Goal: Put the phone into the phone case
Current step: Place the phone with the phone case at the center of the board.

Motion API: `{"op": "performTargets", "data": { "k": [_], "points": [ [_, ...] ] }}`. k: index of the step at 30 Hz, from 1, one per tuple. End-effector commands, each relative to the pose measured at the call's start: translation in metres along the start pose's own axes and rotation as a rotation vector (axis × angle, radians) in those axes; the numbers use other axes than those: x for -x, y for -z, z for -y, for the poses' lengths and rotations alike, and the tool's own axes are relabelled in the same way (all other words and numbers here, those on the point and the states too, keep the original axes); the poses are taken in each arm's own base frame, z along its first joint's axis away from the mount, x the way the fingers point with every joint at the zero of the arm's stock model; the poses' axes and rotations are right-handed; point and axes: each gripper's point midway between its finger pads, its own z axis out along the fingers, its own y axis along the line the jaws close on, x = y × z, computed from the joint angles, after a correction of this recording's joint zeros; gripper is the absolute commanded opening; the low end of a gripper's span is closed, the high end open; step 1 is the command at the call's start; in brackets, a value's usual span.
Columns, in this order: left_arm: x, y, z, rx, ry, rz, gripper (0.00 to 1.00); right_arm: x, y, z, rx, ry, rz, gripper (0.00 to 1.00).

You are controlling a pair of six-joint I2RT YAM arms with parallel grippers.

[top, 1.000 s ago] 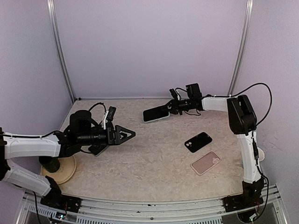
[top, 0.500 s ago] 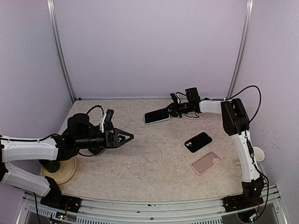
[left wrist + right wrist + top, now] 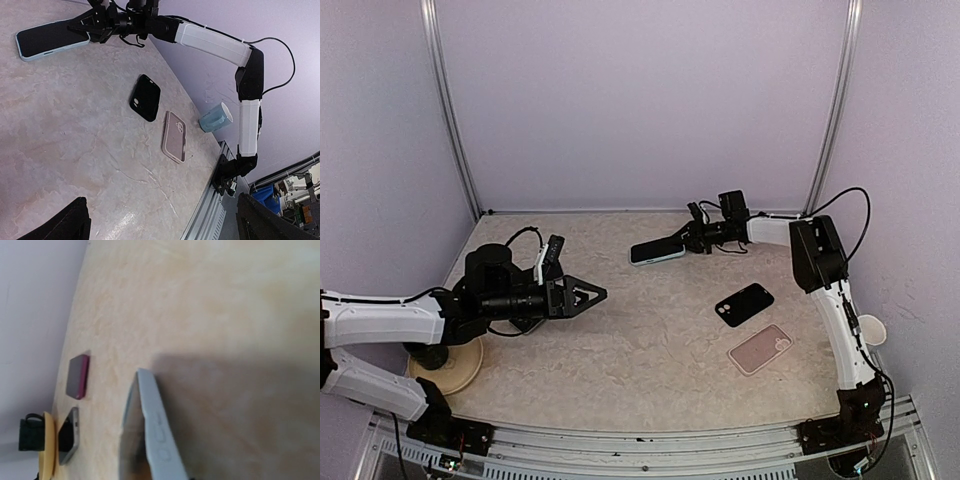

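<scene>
Two claws are counted. The left claw (image 3: pixel 588 293) is spread wide and empty above the desk (image 3: pixel 650 345). The right claw (image 3: pixel 692 240) is set at the end of the one blue-edged phone (image 3: pixel 656 250), near the desk's far edge; whether that phone is pinched cannot be told. One black case (image 3: pixel 744 304) and one pink case (image 3: pixel 760 349) are laid near each other, apart from the phone. Only in the right wrist view are one magenta slab (image 3: pixel 77 376) and one grey slab (image 3: pixel 67 435) both shown.

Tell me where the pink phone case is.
In the top view the pink phone case lies flat on the right half of the table, just nearer the near edge than the black item and not touching it.
</scene>
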Motion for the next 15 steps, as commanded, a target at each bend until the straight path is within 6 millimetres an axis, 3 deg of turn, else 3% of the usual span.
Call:
{"op": "performTargets", "data": {
  "k": [1,15],
  "points": [
    [0.0032,0.0013,0.0038,-0.012,-0.016,0.026,0.99,0.0106,0.0081,0.0160,-0.035,0.003,0.030,0.25],
    [0.0010,-0.0010,0.0022,-0.019,-0.009,0.024,0.99,0.0154,0.0173,0.0193,-0.109,0.010,0.044,0.35]
  ]
}}
